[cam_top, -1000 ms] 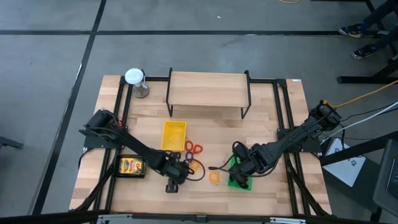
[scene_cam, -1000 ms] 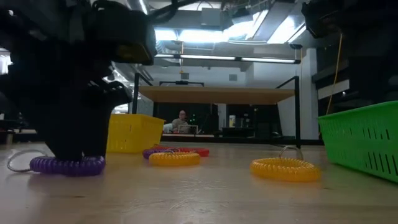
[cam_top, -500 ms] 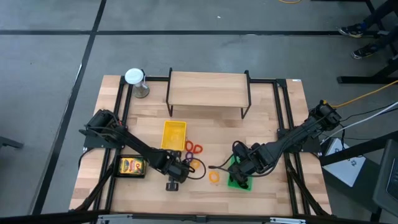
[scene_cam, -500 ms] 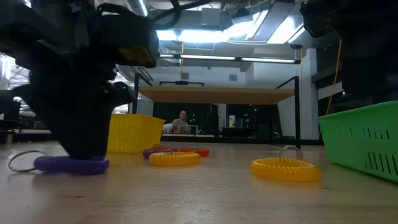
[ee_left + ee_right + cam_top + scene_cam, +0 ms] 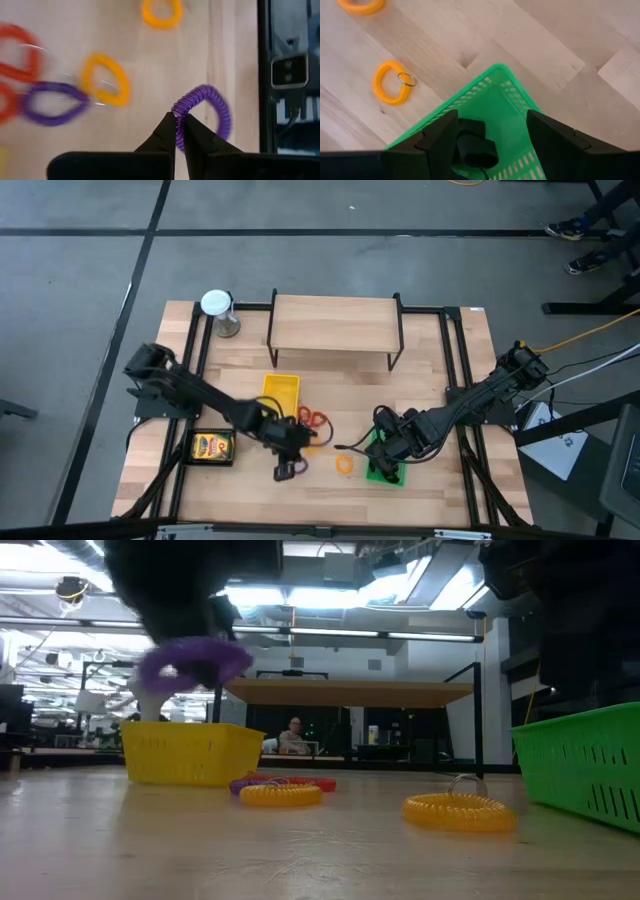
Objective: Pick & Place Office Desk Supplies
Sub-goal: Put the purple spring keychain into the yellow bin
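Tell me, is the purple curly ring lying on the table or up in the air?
Up in the air. The purple coiled plastic ring hangs above the wooden table.

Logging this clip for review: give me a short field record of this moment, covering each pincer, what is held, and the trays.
left pincer: shut on purple ring, lifted clear of the table
right pincer: open, over green tray; dark item inside, kind unclear
loose rings: orange ring beside green tray; more near yellow tray
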Controlling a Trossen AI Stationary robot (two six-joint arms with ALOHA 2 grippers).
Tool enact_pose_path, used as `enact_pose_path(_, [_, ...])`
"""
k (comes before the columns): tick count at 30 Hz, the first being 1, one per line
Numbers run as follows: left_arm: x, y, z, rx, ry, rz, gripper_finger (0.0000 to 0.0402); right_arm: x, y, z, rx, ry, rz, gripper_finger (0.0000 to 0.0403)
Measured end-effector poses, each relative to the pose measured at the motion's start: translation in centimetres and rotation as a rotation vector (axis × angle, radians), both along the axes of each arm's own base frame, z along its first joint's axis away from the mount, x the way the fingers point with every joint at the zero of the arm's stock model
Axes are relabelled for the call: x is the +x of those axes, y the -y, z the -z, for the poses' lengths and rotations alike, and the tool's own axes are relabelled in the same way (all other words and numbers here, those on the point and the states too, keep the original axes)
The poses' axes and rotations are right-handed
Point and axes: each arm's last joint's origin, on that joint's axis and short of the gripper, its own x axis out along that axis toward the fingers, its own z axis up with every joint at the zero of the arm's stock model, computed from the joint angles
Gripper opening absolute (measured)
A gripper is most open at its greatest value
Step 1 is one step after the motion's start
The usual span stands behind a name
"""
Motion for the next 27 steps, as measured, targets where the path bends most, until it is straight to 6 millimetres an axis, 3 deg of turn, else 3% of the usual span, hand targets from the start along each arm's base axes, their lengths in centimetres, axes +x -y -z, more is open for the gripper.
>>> enact_pose_path(5, [-1.6,-2.6,-4.1,0.051,0.087,-0.092,0.0010,0.0,0.0,0.0,-0.012,0.013,0.021,0.0238])
enact_pose_path(12, [-5.6,-7.8,-6.3,0.256,-0.049,-0.275,0.0011,0.1,0.1,0.0,-0.015,0.027,0.057,0.0238])
enact_pose_path(17, [-6.8,-11.3,-5.5,0.302,-0.104,-0.322,0.0012,0.1,0.2,0.0,-0.016,0.040,0.090,0.0238])
enact_pose_path(22, [-7.1,-13.9,-3.6,0.266,-0.156,-0.384,0.0018,0.2,0.3,0.0,-0.014,0.043,0.095,0.0238])
enact_pose_path(27, [-7.8,-15.6,-2.1,0.227,-0.215,-0.491,0.0066,0.2,0.2,0.0,-0.007,0.046,0.115,0.0232])
